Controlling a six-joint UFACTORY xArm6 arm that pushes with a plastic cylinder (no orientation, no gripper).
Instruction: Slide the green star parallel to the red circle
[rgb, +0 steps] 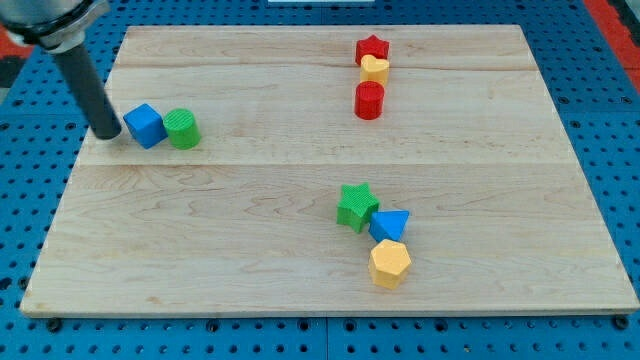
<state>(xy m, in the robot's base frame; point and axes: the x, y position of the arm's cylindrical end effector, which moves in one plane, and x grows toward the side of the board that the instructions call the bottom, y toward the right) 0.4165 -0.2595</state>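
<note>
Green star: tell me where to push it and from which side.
Probably press my tip on the green star's bottom-left edge, pushing toward the view's top. The blue triangle touches its bottom-right, so that side is blocked. The red circle sits above.

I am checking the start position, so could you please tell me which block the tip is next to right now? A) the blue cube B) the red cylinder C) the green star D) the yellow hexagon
A: my tip sits just at the view's left of the blue cube, far from the green star.
</note>
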